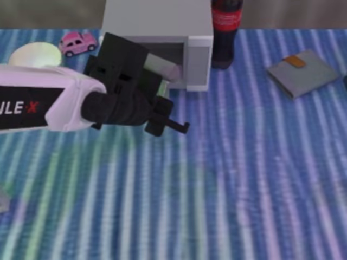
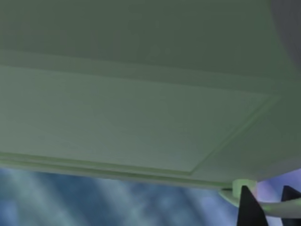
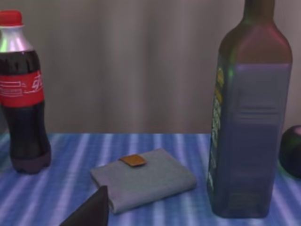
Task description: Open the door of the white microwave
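The left arm (image 1: 81, 103) hides most of the door (image 1: 162, 70); the left gripper (image 2: 265, 205) is cut off below it.

Soft, even, slightly blurred light

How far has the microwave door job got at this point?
Done: the door has swung partly off the white microwave, the dark cavity showing behind it. In hand: the left gripper sits at the door's lower edge. Left: swinging it wider. The right arm is out of the top view.
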Tool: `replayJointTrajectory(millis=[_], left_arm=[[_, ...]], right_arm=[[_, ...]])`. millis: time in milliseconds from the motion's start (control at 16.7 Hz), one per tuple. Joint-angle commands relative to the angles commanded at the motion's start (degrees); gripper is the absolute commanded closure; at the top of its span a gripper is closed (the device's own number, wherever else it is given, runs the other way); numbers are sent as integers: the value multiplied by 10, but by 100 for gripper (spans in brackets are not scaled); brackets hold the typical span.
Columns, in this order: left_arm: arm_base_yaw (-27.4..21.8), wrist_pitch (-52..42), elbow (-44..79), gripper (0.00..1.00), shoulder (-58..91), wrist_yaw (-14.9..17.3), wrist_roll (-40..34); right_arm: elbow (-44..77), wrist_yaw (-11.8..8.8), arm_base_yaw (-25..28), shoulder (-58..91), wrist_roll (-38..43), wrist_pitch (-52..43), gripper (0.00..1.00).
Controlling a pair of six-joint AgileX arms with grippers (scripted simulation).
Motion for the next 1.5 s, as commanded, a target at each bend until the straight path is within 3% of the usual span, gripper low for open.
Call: replayJointTrajectory(millis=[540,1080,1500], left_arm=[[0,0,0,100,0,0,0],[16,0,-18,100,-14,32,38],[16,0,-18,100,-15,34,39]], right_arm=[[0,0,0,0,0,0,0],[0,0,0,0,0,0,0],[0,0,0,0,0,0,0]])
